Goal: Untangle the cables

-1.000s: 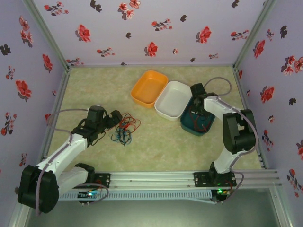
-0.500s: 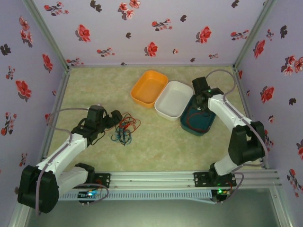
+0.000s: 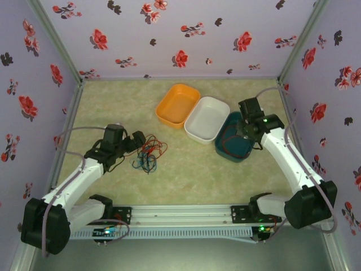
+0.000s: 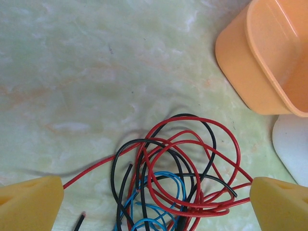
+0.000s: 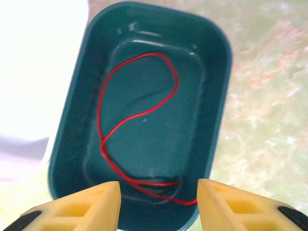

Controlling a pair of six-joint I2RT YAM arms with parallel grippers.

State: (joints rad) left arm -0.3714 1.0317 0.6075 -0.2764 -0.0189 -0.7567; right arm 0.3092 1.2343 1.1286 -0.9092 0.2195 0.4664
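- Holding left jaws wide open over tangled cables (image 4: 163, 187), near left.
- Holding right jaws parted, empty, over red cable (image 5: 99, 113) lying in teal tray (image 5: 211, 96), right.

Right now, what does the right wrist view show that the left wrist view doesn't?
Right wrist: the teal bin with one red cable lying loose inside it, under the open right gripper. Left wrist: the tangle of red, black and blue cables on the green mat, near the orange bin. Both: an edge of the white bin and the green mat.
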